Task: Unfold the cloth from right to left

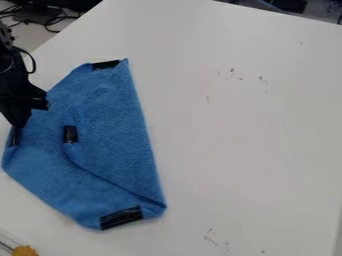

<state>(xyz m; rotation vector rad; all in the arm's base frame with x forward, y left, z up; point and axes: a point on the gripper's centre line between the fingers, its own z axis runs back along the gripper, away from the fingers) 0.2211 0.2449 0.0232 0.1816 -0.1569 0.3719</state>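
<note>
My gripper [18,122] hangs at the left edge of the view, low over the left corner of the blue cloth [110,135]. Whether it holds that corner is unclear. The cloth lies partly folded on the table, with a long straight edge facing right. One flap rests on top, its corner with a black patch [70,134] near the cloth's middle. Other black patches mark the top corner [105,65] and the bottom end [121,217]. A dark strip [15,137] shows at the left corner, just under the gripper.
The white table [247,125] extends to the right of the cloth, with a few small dark marks on it. A yellow-orange object [25,250] sits at the bottom left corner. Black cables [50,21] lie beyond the table's upper left edge.
</note>
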